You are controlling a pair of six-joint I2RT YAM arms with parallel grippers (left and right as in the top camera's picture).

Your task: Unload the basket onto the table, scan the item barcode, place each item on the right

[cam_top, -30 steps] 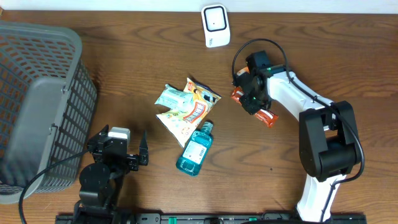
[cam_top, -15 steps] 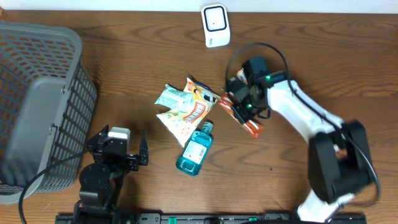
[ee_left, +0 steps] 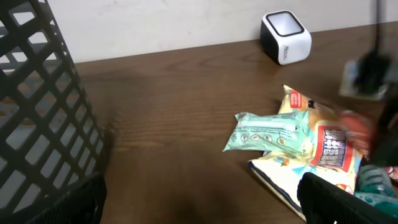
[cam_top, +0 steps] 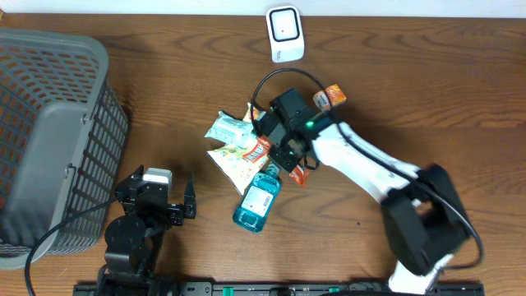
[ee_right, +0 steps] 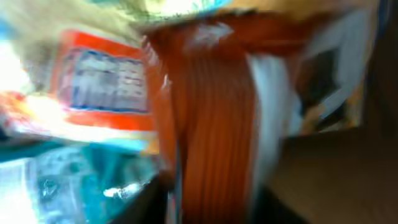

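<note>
1. Left hand [cam_top: 158, 191], fingers spread wide and empty, sits farthest from the white box-shaped barcode scanner [cam_top: 283, 34].
2. Right hand [cam_top: 275, 144], nearer it, has the orange foil packet [ee_right: 211, 143] at its fingers; blur hides the grip.
3. Scanner stands beyond, on the worktop [cam_top: 427, 74].

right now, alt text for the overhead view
The right gripper, an orange packet under it, hovers over snack packets and a blue bottle on a wooden table. A grey basket sits left, a white scanner at the back.

Blurred orange packet [cam_top: 298, 173] slants beside blue bottle [cam_top: 256, 200], well apart from white scanner [cam_top: 284, 33].
</note>
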